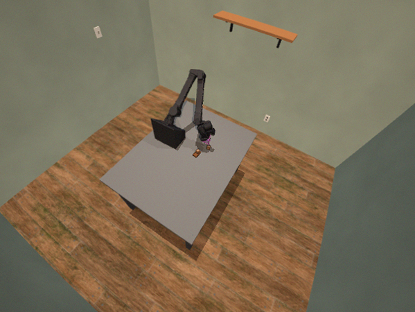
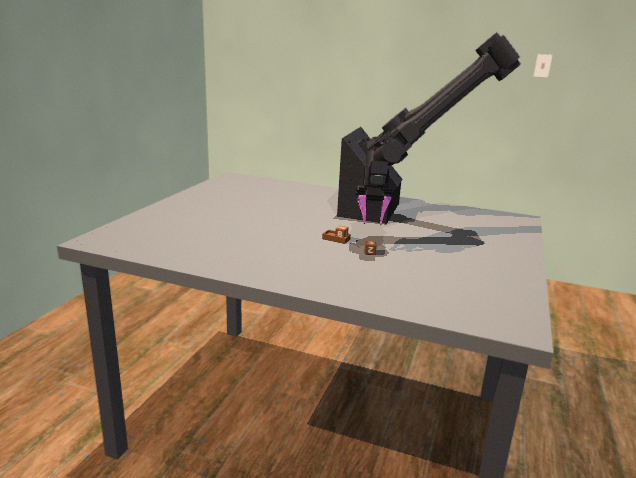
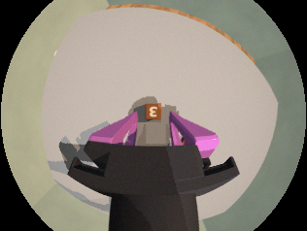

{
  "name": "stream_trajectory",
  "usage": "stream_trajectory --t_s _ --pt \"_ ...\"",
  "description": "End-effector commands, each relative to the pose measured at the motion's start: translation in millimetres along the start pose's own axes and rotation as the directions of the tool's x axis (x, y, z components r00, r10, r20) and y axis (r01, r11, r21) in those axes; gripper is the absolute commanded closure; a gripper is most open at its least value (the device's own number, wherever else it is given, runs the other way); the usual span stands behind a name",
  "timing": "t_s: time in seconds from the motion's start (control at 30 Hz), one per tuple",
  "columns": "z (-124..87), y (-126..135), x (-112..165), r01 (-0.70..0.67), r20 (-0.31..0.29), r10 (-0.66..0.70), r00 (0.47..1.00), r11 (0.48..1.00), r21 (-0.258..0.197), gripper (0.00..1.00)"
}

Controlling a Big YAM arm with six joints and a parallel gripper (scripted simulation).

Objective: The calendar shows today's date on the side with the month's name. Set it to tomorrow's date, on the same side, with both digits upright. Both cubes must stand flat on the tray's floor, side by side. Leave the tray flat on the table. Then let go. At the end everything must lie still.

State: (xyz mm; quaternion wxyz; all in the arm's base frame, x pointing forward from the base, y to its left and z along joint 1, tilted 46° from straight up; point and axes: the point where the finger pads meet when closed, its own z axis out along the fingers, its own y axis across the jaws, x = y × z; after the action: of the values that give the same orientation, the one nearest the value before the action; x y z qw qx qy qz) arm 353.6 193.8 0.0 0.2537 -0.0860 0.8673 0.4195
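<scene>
The arm's jaws (image 2: 373,222) hung above the loose cube (image 2: 370,248), partly spread and holding nothing, their purple fingers (image 2: 362,209) pointing down at the table (image 2: 215,241). That cube stood on the table by itself, just beside the tray (image 2: 333,237) but outside it, while the other cube (image 2: 341,230) sat inside the tray at its right end. The wrist view showed the loose cube (image 3: 153,112) ahead of the fingers with a 3 on its top face; in the exterior view the side facing the camera read like a 2 lying on its side (the print was too small to be sure). The step in hand looked like a descent to pick this cube up, so the useful thing was to come straight down with the cube centred between the fingers, both flanks parallel to them, and to close only once the tips were well down the sides rather than on the upper edge. The gap seemed nearly twice as wide as the cube, which left fair margin for sideways error. A tip landing on the top face would tip or shove it. It was also worth choosing the gripped pair of faces with the wanted digit in mind, since the cube still had to go into the tray upright beside its partner, without nudging the tray.
</scene>
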Motion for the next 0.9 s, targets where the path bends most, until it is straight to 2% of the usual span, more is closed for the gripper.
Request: stream_trajectory --t_s 0.0,0.13,0.3,0.67,0.77,0.83,0.87 --pt "-1.6 3.7 -3.7 -0.015 0.024 0.015 1.0 1.0 -0.007 0.55" --pt "2.3 2.0 2.3 -0.021 0.015 0.021 1.0 1.0 -0.004 0.55" --pt "3.7 0.7 2.8 -0.019 0.036 0.019 0.999 1.0 -0.001 0.55" --pt "4.2 0.3 5.4 -0.02 0.211 0.019 0.977 1.0 0.001 0.55" --pt "2.0 2.1 5.6 -0.022 0.247 0.022 0.969 1.0 -0.004 0.55" --pt "2.0 2.1 5.6 -0.022 0.247 0.022 0.969 1.0 -0.004 0.55" --pt "-1.8 8.9 -2.4 -0.004 0.273 0.008 0.962 1.0 -0.014 0.55"
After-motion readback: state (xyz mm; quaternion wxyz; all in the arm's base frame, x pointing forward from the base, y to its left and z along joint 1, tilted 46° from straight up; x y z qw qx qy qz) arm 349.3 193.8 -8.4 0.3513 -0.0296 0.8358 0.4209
